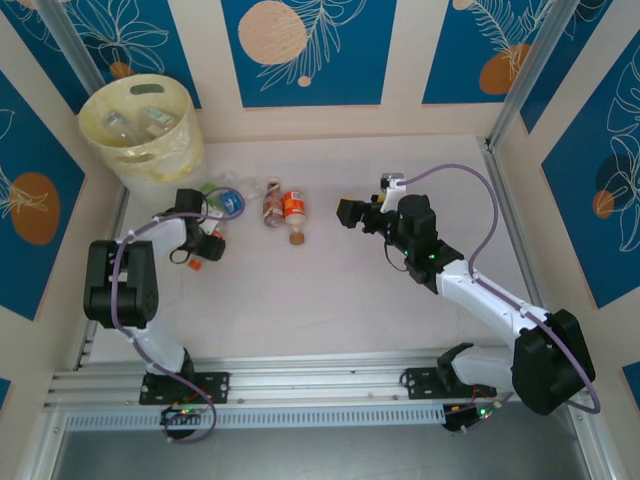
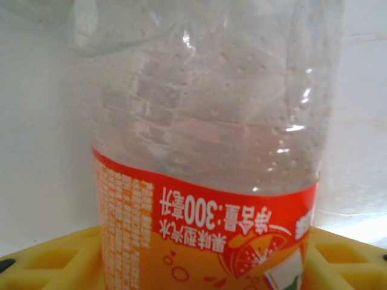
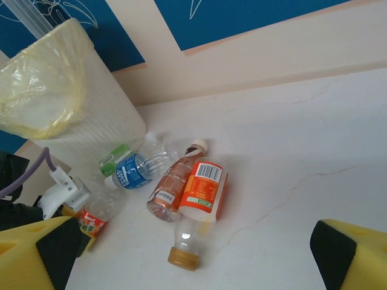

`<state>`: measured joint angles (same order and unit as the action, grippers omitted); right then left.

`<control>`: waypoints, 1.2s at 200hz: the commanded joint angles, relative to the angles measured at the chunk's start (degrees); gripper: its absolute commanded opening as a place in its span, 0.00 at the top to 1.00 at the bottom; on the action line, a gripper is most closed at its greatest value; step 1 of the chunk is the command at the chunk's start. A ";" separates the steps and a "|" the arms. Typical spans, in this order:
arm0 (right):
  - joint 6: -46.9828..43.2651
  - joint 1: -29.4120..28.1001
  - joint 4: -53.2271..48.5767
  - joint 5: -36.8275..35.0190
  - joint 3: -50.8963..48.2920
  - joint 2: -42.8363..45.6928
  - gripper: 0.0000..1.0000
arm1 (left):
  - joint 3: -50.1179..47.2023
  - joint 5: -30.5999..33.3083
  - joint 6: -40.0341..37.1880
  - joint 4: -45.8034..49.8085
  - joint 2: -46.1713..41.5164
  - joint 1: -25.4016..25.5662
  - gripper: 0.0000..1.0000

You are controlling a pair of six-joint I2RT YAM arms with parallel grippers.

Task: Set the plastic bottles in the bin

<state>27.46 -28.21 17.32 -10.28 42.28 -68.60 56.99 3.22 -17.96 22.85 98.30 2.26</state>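
My left gripper (image 1: 205, 245) is shut on a clear bottle with an orange and red label (image 2: 205, 241), low on the table in front of the bin (image 1: 140, 125). Its yellow fingers (image 2: 48, 260) press both sides of the label. The same bottle (image 3: 97, 214) appears at the left in the right wrist view. Three more bottles lie in a cluster: blue-labelled (image 1: 230, 200), red-brown (image 1: 272, 200) and orange-labelled with a brown cap (image 1: 294, 212). My right gripper (image 1: 345, 213) hangs open to their right, holding nothing. The pale yellow bin holds several bottles.
A green-labelled bottle (image 3: 112, 160) lies against the foot of the bin (image 3: 91, 121). Blue-patterned walls close in the table at the back and both sides. A metal rail (image 1: 300, 385) runs along the near edge by the arm bases.
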 commanded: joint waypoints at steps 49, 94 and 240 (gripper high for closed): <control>1.41 0.34 -1.28 -0.99 0.00 2.24 0.00 | -0.39 -4.19 1.77 -0.75 -9.04 1.44 0.54; 2.28 0.35 -1.20 -1.14 0.52 1.89 0.00 | 1.53 -12.11 4.02 -0.48 -20.51 5.62 0.54; 5.48 0.34 -2.30 -6.20 -3.66 8.92 0.00 | 50.60 6.16 14.40 -0.67 -6.50 2.21 0.56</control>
<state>31.64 -28.10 15.33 -13.85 40.32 -62.28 99.18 3.73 -2.92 16.56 86.15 6.92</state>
